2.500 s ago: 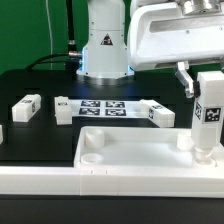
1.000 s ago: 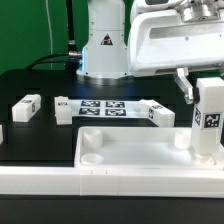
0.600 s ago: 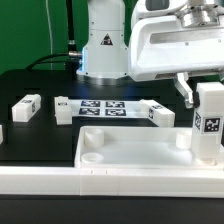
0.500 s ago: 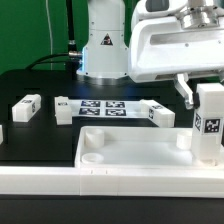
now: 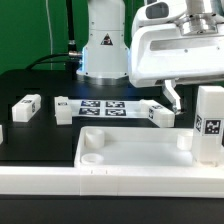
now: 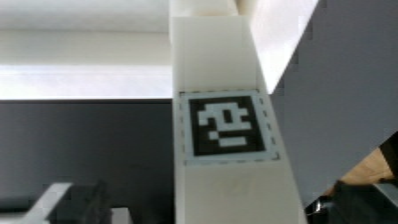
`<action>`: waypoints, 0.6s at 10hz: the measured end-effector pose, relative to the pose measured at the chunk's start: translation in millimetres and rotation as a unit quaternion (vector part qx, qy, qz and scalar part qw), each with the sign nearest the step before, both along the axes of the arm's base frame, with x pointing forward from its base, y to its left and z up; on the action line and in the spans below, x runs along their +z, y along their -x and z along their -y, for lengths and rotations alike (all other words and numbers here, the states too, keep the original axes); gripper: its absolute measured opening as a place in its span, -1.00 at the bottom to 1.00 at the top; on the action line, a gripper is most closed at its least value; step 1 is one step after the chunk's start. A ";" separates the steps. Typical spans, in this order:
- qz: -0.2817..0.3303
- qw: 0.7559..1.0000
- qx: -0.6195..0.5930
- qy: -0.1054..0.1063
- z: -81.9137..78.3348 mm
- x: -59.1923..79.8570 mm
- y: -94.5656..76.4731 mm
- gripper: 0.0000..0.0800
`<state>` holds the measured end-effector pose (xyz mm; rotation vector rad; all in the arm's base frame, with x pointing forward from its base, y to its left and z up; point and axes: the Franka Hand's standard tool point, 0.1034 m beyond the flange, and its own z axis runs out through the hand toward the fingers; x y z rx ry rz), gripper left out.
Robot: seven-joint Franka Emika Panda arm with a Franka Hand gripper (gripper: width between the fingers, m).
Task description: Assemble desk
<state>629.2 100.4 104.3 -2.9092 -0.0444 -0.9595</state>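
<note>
Black tabletop [image 5: 30,140], green backdrop. Leg [image 5: 209,140] stands upright in a near corner of the desk top [image 5: 130,165], at the right edge of the exterior view, lower half. It looks like rigid white plastic with a square section, so probably light, stiff and a bit slick. Best hold is on two opposite flat faces near the upper end, above the tag [image 5: 211,124], squeezed square so it can't twist. My gripper [image 5: 207,100] sits over the leg's top with its jaws spread. The one visible finger [image 5: 172,98] is clear of the leg, nothing pinched. Can't tell if the leg is fully seated. Loose legs [image 5: 27,106] lie behind, beside the marker board [image 5: 100,106].
</note>
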 end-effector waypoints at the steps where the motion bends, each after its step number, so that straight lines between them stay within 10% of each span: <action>1: 0.000 1.000 0.000 0.000 0.2 -0.1 0.0 0.60; 6: -0.027 1.000 -0.001 -0.006 8.5 28.4 -6.7 0.62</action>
